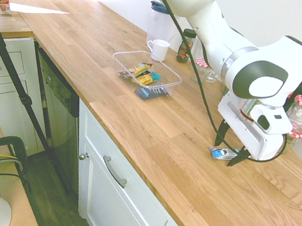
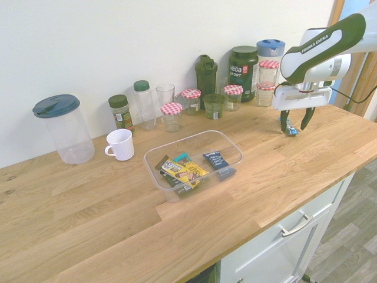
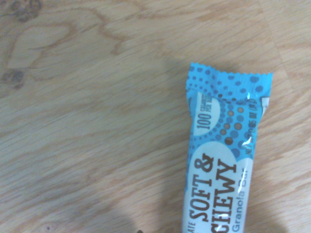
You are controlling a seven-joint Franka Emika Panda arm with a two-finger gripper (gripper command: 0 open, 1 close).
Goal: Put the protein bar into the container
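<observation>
So the gripper (image 1: 230,152) points straight down over the wooden worktop (image 1: 152,141), with its dark fingers (image 1: 222,133) spread wide, one on each side of the protein bar (image 1: 223,153). The bar lies flat on the wood between the fingertips, and nothing is actually clamped; it isn't lifted. Whether the tips touch the wrapper is hard to tell from either side view. Up close in the wrist view the light blue wrapper reads "SOFT & CHEWY", with a crimped end and dots printed on it.

The container (image 2: 234,152), the clear shallow tray, sits well apart from the bar, nearer the middle of the worktop. It already has a few snacks in it: yellow-wrapped ones (image 2: 185,171) and a dark navy bar (image 2: 215,159). A white mug (image 2: 120,144) stands just behind the tray, and a row of jars with red-checked lids (image 2: 171,108) and bottles lines the wall behind that.
</observation>
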